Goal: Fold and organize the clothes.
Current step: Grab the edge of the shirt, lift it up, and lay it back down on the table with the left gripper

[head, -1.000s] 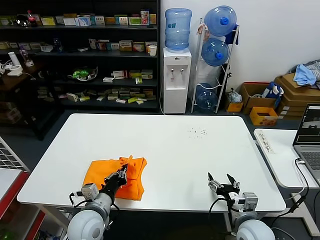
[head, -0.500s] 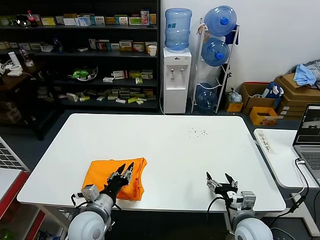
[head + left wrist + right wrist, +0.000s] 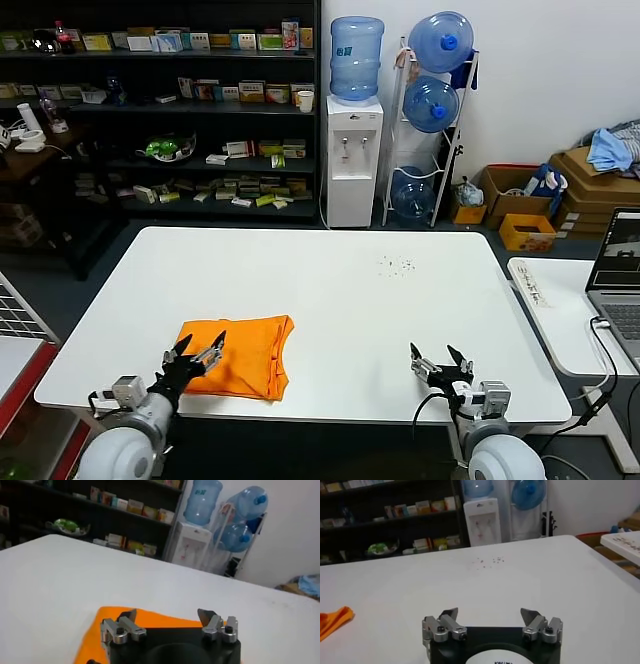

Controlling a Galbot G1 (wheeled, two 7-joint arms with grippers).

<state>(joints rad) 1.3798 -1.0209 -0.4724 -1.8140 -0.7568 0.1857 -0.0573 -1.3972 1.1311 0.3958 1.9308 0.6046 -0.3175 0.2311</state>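
Apparently folded: the orange T-shirt [image 3: 235,368] lies as a compact rectangle at about 8 o'clock on the white bench [image 3: 330,300].
Only tidying or placing seems left. Left gripper [image 3: 196,352], over the shirt's near edge, has jaws wide and empty; right gripper [image 3: 436,358], at 5 o'clock, likewise.

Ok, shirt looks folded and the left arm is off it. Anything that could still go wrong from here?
Two things, I think. The orange T-shirt lies near the table's front edge, and the open left gripper hovers at its front-left corner; a low move could snag the fabric and undo the fold or drag it off. The right side of the fold looks bunched, so it may spring open. The right gripper waits open, well clear.
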